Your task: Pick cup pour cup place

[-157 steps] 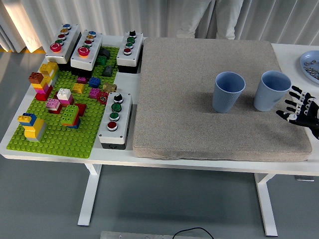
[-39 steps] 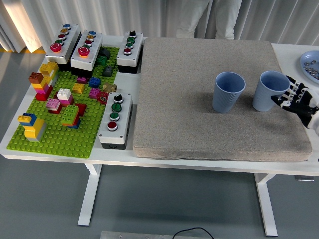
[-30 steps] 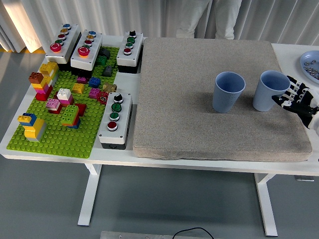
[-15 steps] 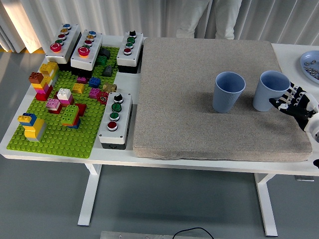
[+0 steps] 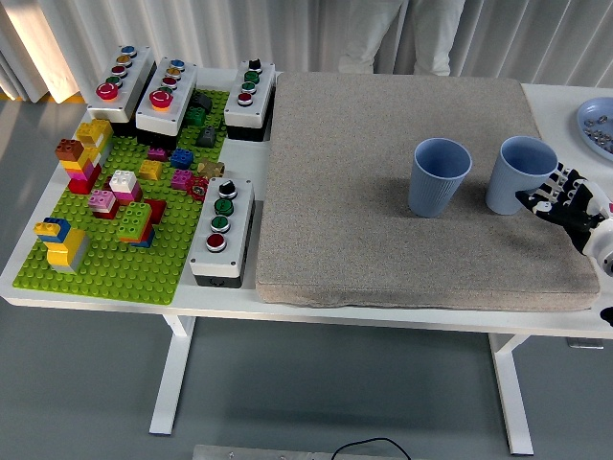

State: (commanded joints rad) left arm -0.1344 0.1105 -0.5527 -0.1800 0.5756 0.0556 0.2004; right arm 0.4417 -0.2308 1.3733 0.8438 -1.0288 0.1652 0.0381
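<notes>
Right cup (image 5: 518,175) upright; right hand (image 5: 565,199) seemingly touching it.

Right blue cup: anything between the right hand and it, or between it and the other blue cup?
Nothing visible. The black right hand is right beside the right ribbed blue cup, fingers at its side, not clearly gripping. Between it and the left ribbed blue cup there is only bare grey felt mat.
</notes>
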